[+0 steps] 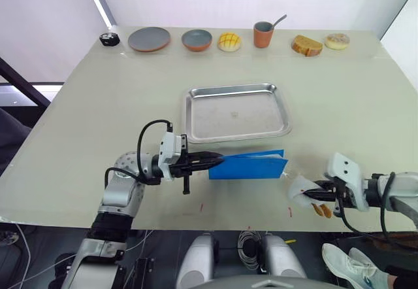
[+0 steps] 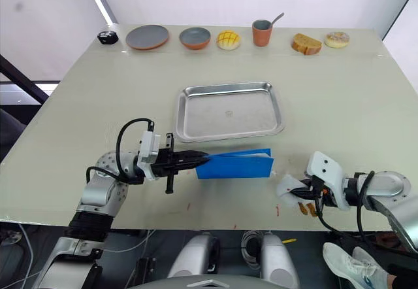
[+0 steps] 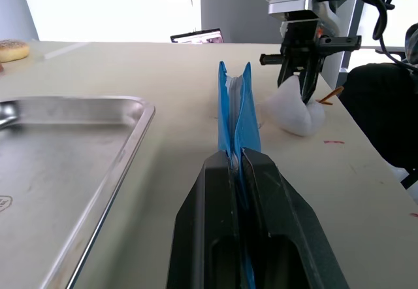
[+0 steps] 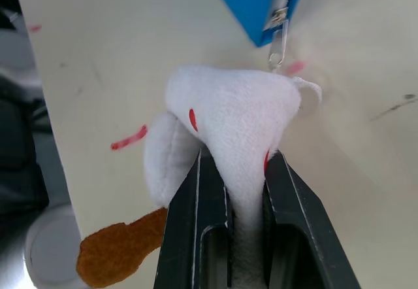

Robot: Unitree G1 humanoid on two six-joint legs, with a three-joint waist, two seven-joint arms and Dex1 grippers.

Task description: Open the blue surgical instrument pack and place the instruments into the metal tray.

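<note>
Lengthwise, the blue surgical instrument pack (image 1: 248,167) is laid across the tabletop (image 1: 339,99) from the robot's left to its right, just in front of the metal tray (image 1: 238,112), its long edge roughly parallel to the tray's near rim. It is held up on its edge rather than flat, as the left wrist view shows: two bright-blue walls are seen standing with a pale inner layer between them. A zipper with a small metal pull (image 4: 277,37) is seen at its right-hand corner. The left end of the pack is pinched between the closed fingers of the left gripper (image 1: 213,160). The right gripper (image 1: 312,194) is pressed together on a white plush toy (image 4: 225,122) with orange feet (image 4: 114,253), just beside the pack's right end, near the front edge of the tabletop. The tray is seen with nothing in it. Along the far edge are ranged two grey plates (image 1: 149,38), bread pieces and a cup (image 1: 263,34).
</note>
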